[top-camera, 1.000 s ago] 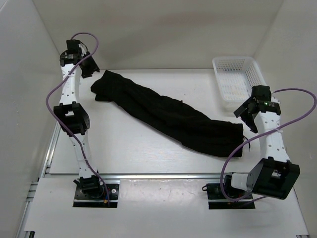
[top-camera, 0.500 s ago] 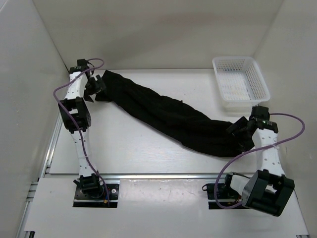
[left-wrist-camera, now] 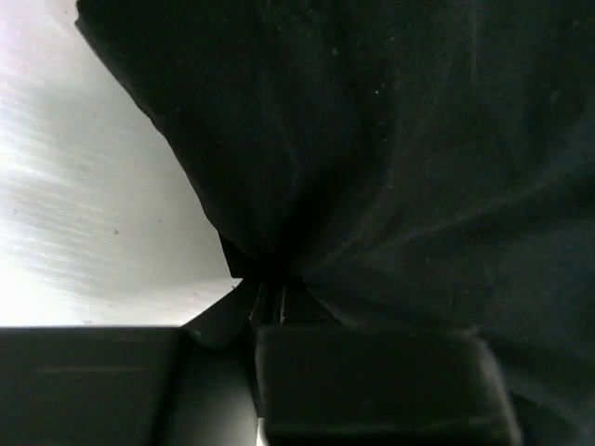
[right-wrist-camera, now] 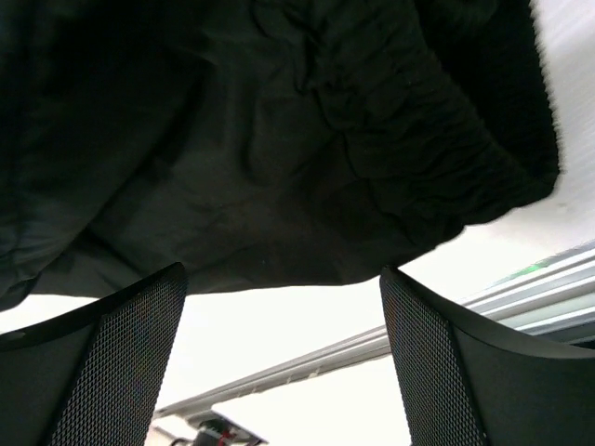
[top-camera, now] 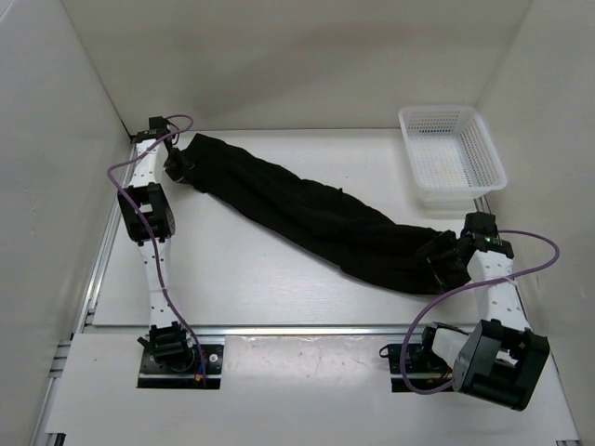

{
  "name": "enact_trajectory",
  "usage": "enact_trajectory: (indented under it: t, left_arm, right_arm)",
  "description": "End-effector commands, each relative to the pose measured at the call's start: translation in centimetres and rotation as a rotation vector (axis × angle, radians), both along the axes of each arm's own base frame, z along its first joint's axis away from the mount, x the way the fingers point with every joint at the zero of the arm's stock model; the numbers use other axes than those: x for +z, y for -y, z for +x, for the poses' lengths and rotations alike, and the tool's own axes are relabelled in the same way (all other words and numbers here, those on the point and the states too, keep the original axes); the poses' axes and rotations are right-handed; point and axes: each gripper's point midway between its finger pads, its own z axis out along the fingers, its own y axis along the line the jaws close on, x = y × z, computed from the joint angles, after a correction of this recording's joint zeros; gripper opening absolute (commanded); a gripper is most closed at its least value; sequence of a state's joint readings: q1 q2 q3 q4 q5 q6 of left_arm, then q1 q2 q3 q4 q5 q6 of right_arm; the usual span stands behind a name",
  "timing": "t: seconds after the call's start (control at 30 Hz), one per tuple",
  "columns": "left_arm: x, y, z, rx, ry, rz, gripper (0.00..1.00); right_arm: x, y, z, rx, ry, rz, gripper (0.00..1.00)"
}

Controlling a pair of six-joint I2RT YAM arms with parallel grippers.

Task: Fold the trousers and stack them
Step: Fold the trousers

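The trousers [top-camera: 316,218] lie long and slanted across the table [top-camera: 232,279], one end for each hand. The left hand [top-camera: 177,164] looks pinched shut on the far end. The right hand [top-camera: 444,258] is wide open at the near end, holding nothing. The white basket [top-camera: 451,153] sits apart, past the right hand, not in the way.

Seen from my remote desk, I count one pair of black trousers [top-camera: 316,218], one white mesh basket [top-camera: 453,153] and one table [top-camera: 232,279]. I have two arms, the left arm [top-camera: 144,216] and the right arm [top-camera: 495,297], and two grippers, the left gripper [top-camera: 177,165] and the right gripper [top-camera: 444,258]. There are two purple cables, the left cable [top-camera: 113,177] and the right cable [top-camera: 556,249], and two black base plates, the left base plate [top-camera: 212,358] and the right base plate [top-camera: 402,383]. My right wrist camera shows two mesh-textured fingers [right-wrist-camera: 112,353].
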State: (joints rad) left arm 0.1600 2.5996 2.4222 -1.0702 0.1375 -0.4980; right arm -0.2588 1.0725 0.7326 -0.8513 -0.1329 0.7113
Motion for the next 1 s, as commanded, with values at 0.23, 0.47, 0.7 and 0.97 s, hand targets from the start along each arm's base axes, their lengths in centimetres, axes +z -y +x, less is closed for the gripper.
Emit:
enact_trajectory:
  t: [0.23,0.47,0.7,0.97]
  left_arm:
    - [11.8,-3.9,0.8,0.079,0.237,0.092,0.1]
    - [12.7,-3.7,0.5,0.051,0.249,0.096,0.1]
    - [14.0,-5.3,-0.5,0.058,0.246,0.145,0.1]
    - [15.3,-5.1,-0.5,0.047,0.276,0.148,0.1]
  right_arm:
    - [-2.4,-1.5,2.7,-0.059,0.03,0.091,0.87]
    - [-4.4,-0.9,5.0,-0.033,-0.051,-0.036,0.72]
    - [-0.8,0.7,4.0,-0.013,0.0,-0.134,0.82]
    - [-4.4,-0.6,2.7,-0.011,-0.087,-0.053,0.85]
